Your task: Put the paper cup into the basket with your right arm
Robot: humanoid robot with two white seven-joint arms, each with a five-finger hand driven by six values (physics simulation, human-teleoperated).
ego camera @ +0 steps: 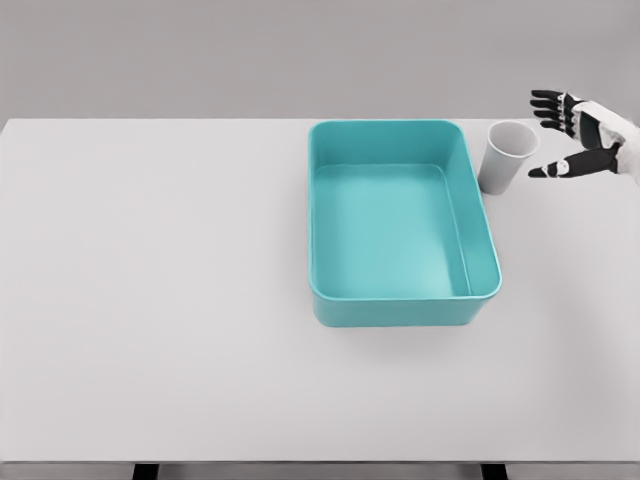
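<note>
A white paper cup (pixel 508 155) stands upright on the white table, just right of the teal basket's far right corner. The basket (pixel 395 292) is a rectangular teal tub with nothing inside it, sitting right of the table's middle. My right hand (pixel 552 138) hovers at the right edge, just right of the cup, with its dark fingers (pixel 547 104) spread and the thumb (pixel 556 168) pointing toward the cup. A small gap separates the hand from the cup. It holds nothing. The left arm does not show.
The white table (pixel 150 300) stretches wide to the left and in front of the basket. Its far edge runs just behind the cup and the basket.
</note>
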